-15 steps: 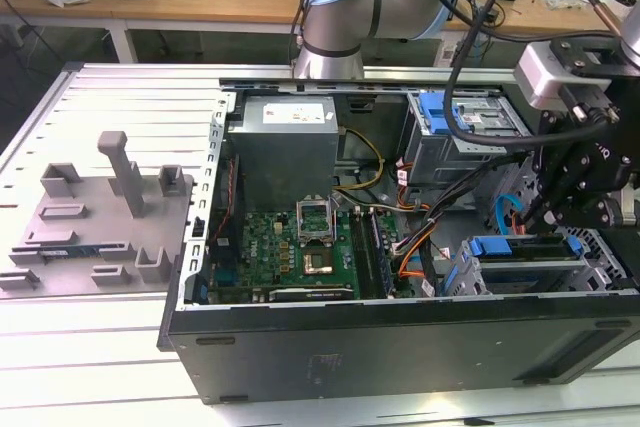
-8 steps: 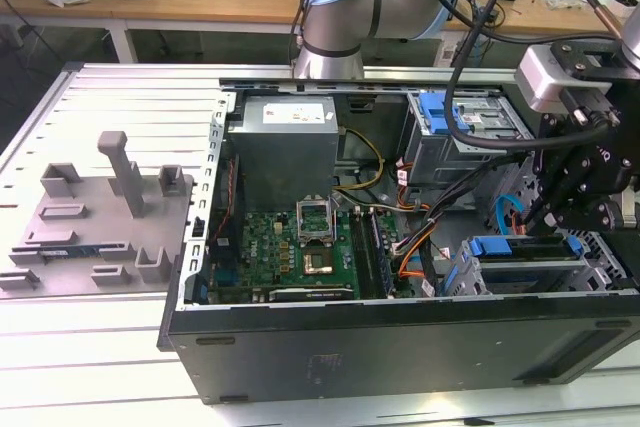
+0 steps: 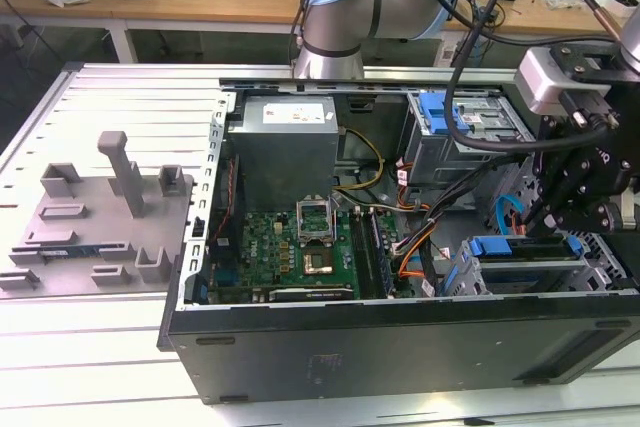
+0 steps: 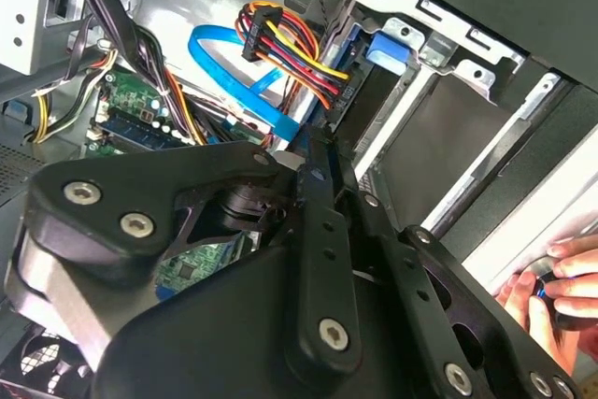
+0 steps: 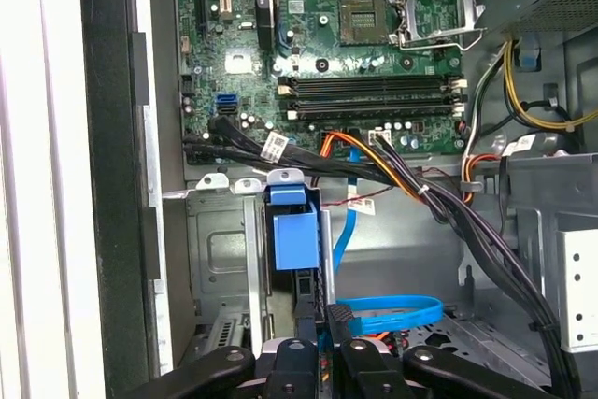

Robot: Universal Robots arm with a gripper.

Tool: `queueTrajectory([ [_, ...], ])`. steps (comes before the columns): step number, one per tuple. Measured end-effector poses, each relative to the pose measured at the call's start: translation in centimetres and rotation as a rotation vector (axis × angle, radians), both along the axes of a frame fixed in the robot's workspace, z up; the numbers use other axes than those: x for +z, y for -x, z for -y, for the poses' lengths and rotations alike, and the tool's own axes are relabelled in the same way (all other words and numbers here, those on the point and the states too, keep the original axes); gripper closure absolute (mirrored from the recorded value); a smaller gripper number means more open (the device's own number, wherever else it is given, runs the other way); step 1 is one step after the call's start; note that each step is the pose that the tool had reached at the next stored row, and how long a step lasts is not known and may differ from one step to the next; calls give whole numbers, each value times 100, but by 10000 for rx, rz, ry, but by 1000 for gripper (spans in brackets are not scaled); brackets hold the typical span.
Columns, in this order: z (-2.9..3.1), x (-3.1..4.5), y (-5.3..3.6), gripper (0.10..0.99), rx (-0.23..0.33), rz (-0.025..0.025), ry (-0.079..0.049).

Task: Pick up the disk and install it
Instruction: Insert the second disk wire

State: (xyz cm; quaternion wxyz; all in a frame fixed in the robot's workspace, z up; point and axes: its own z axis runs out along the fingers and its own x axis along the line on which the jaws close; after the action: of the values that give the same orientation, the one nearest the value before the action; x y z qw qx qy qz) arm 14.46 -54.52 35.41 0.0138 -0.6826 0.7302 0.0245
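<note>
Nearest us in the exterior view, the open case (image 3: 400, 347) lay on its side on the ribbed tabletop (image 3: 80, 347). A grey fixture (image 3: 100, 217) sat on the tabletop beside the case, toward the exterior view's left.

Inside the case, the disk (image 3: 525, 247) stood on edge in the near drive cage (image 3: 610, 267), on the exterior view's right. Its blue bracket faced up and its silver body was sunk between the cage walls. The gripper (image 3: 548, 222) hung right over it. In the first wrist view the gripper (image 5: 320, 329) was close against the edge of the disk (image 5: 294, 231), whose blue end sat between the cage rails. We could not tell whether the fingers gripped the disk or had let go, because their tips ran together with it in both wrist views. In the second wrist view a person's hands held a small object beyond the case, past the gripper (image 4: 327, 161).

A blue cable (image 5: 388, 310) looped beside the cage, near the fingers. Farther in lay the green board (image 3: 300, 247), with a bundle of wires (image 3: 420, 237) between it and the cage. Behind the board stood the grey power supply (image 3: 290, 147), and next to it a second cage (image 3: 470, 142) held another blue bracket (image 3: 445, 112). The arm (image 3: 350, 7) rose beyond the case.
</note>
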Motion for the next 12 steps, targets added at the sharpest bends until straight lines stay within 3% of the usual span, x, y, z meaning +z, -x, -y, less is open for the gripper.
queueTrajectory([
  [12, -3, -28, -10, 925, 1, 0, 32],
])
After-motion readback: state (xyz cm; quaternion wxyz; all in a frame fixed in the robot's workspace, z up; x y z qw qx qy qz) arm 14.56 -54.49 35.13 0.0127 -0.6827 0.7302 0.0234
